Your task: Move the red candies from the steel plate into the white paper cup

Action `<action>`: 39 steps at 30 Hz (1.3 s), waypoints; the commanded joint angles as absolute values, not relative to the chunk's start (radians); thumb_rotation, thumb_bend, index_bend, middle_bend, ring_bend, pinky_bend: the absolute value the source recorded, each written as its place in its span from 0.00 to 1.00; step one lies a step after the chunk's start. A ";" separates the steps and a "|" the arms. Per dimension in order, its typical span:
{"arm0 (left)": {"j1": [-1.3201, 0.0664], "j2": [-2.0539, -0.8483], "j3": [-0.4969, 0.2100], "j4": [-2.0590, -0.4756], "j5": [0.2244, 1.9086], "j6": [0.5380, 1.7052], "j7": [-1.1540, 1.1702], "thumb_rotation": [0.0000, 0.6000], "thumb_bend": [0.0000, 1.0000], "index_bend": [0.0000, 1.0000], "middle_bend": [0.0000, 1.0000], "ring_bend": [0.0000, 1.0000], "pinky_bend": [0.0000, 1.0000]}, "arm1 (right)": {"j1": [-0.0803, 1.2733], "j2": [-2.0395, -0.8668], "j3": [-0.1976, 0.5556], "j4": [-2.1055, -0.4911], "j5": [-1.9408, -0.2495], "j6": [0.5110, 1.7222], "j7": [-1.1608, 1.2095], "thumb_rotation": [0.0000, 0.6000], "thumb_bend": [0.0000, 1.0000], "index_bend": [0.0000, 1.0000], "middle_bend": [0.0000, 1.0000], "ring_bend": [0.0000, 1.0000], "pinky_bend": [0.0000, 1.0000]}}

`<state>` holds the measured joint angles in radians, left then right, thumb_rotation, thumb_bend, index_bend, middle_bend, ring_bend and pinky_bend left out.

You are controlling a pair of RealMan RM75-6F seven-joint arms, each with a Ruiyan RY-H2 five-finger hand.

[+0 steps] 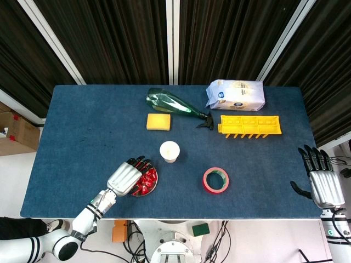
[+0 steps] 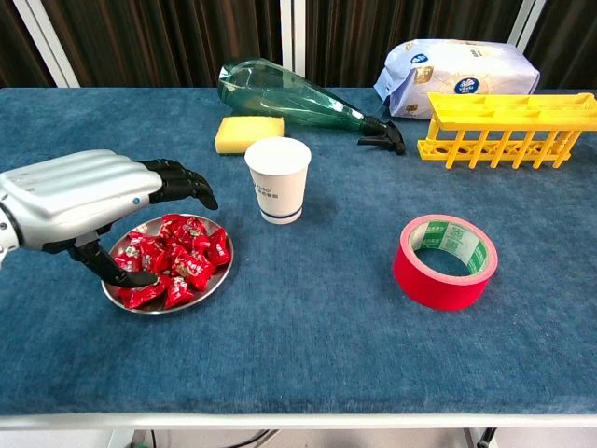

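The red candies [image 2: 173, 257] are small wrapped sweets in shiny red foil with silvery markings, heaped in a loose pile that fills the steel plate [image 2: 216, 277]. The plate is a shallow round dish with a bright rim, sitting near the front left of the blue table [image 2: 308, 345]. The white paper cup [image 2: 278, 179] stands upright just behind and to the right of the plate, apart from it; it has a thin blue band near the base and its mouth is open.

The left robot hand [image 2: 89, 201] hangs over the left side of the plate, palm down, dark fingers [image 2: 182, 182] arched above the pile and the thumb reaching down among the candies at the near-left rim. Whether it grips a candy I cannot tell.

The right robot hand [image 1: 321, 178] hovers above the far right edge of the table, fingers spread and holding nothing.
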<state>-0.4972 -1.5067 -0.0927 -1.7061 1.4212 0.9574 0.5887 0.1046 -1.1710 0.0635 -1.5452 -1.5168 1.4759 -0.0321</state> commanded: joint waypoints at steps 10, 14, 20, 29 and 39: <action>-0.526 -1.471 -0.071 -1.754 1.328 0.938 0.617 1.00 0.20 0.20 0.17 0.10 0.26 | 0.102 -1.174 0.066 -1.550 -1.507 1.472 -0.024 1.00 0.21 0.00 0.00 0.00 0.00; -0.539 -1.467 -0.067 -1.762 1.312 0.943 0.631 1.00 0.24 0.22 0.18 0.10 0.26 | 0.098 -1.179 0.068 -1.550 -1.511 1.485 -0.025 1.00 0.21 0.00 0.00 0.00 0.00; -0.564 -1.458 -0.061 -1.782 1.259 0.947 0.706 1.00 0.26 0.24 0.20 0.09 0.26 | 0.097 -1.182 0.067 -1.550 -1.511 1.485 -0.027 1.00 0.21 0.00 0.00 0.00 0.00; -0.629 -1.463 -0.062 -1.820 1.136 0.936 0.828 1.00 0.26 0.24 0.20 0.08 0.25 | 0.099 -1.179 0.068 -1.552 -1.502 1.473 -0.023 1.00 0.21 0.00 0.00 0.00 0.00; -0.679 -1.476 -0.044 -1.810 1.063 0.955 0.890 1.00 0.31 0.30 0.28 0.08 0.25 | 0.097 -1.200 0.077 -1.523 -1.524 1.507 0.013 1.00 0.22 0.00 0.00 0.00 0.00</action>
